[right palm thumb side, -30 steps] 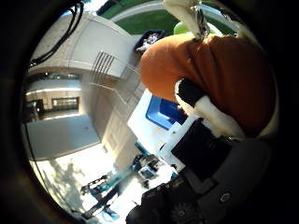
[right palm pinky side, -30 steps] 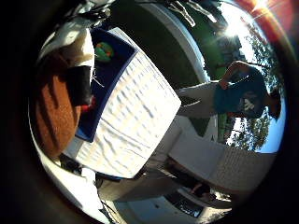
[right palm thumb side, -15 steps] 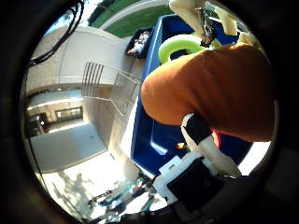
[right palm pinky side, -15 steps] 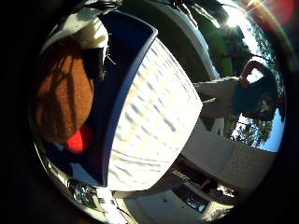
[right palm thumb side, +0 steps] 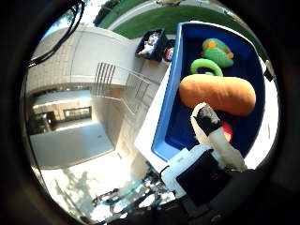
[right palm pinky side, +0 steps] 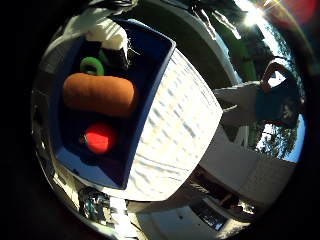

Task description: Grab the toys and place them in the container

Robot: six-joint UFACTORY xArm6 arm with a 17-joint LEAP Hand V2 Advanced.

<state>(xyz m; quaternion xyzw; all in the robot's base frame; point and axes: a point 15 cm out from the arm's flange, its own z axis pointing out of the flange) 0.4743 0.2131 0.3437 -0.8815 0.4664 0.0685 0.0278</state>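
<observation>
The blue container (right palm thumb side: 165,123) stands on a white table (right palm pinky side: 175,135). In it lies an orange loaf-shaped plush toy (right palm thumb side: 218,95), apart from my palm. Beside it are a green ring (right palm thumb side: 206,67), a green and orange toy (right palm thumb side: 216,52) and a red toy (right palm pinky side: 100,138). My right hand (right palm thumb side: 213,136) hovers above the container with a white, black-tipped finger reaching out straight over the red toy. Nothing is held between the fingers.
A person in a teal shirt (right palm pinky side: 277,97) stands beyond the table's far side. A black crate (right palm thumb side: 150,43) of things sits on the paving near a lawn. A building with a stair rail (right palm thumb side: 112,84) lies beside the table.
The orange plush toy, which filled the views close to my palm, now lies in the container, let go. The hand has drawn back, so the whole container shows.
</observation>
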